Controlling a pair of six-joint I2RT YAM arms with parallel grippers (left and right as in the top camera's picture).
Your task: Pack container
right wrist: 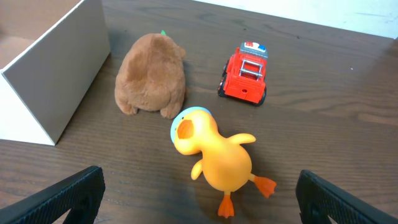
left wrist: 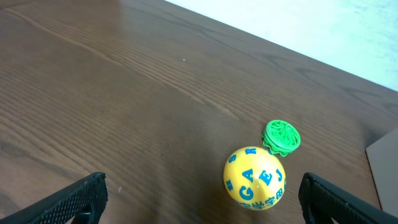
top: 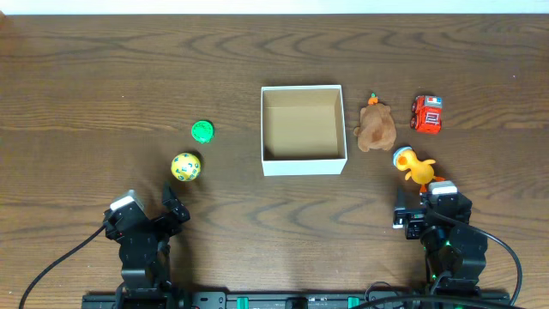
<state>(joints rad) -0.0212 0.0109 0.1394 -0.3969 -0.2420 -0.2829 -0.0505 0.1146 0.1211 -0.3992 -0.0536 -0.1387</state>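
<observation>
Both the left claw point(left wrist: 205, 199) and right claw point(right wrist: 202, 198) gape unladen, cropped at frame bottom; the container point(right wrist: 62, 68) is cut off.

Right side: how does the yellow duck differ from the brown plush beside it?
The yellow duck is smooth, bright yellow with orange feet; the brown plush is fuzzy brown. The brown plush sits close to the container wall; the yellow duck lies farther from it. Both are outside the container, ungripped.
</observation>
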